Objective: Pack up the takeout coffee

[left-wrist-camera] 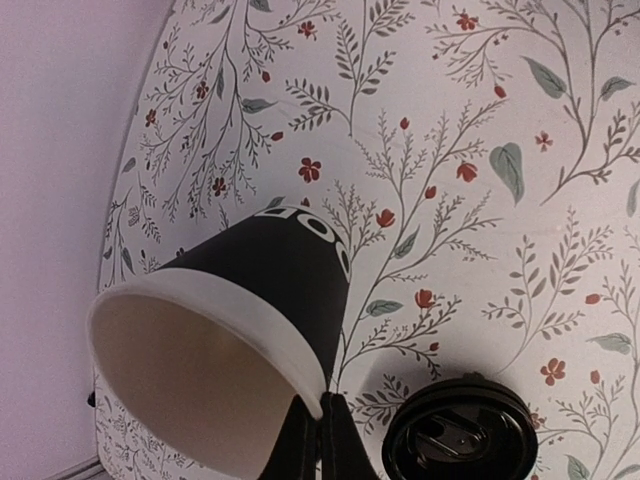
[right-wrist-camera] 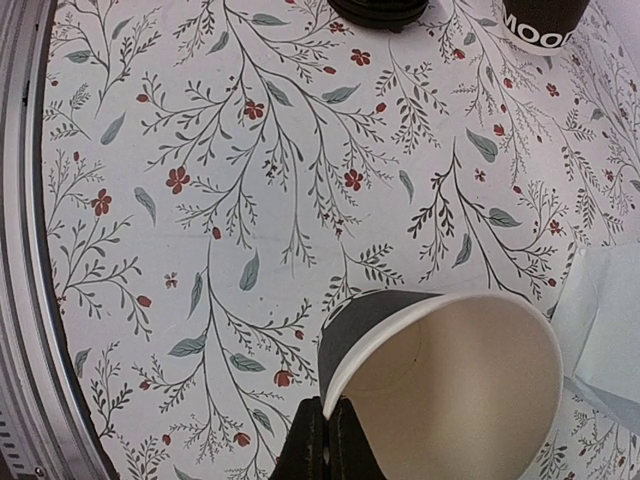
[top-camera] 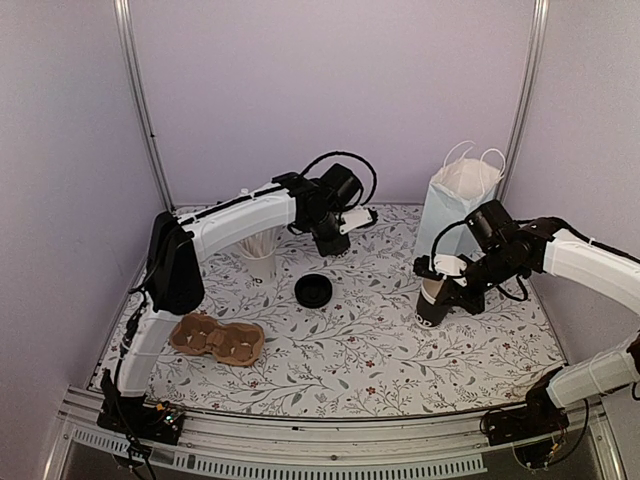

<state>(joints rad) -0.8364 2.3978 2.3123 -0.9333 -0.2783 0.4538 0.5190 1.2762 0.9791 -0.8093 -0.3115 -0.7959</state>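
Lilac walls (top-camera: 330, 90), floral-print tabletop (top-camera: 380, 340)

Left cup (left-wrist-camera: 285, 265), right cup (right-wrist-camera: 460, 390): paper, matt black ext., smooth cream int. Lid (left-wrist-camera: 458, 432): glossy black plastic. Tray (top-camera: 217, 338): rough brown pulp; desk (right-wrist-camera: 300, 200): matt floral-print cover.

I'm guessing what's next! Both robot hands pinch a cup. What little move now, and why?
Probably the left gripper sets its cup down at the back of the table and lets go: the cup hangs tilted, pinched by its rim.

Lane open btwn lid (top-camera: 313, 290) & right cup (top-camera: 432, 305); tray (top-camera: 217, 340) blocks front-left.
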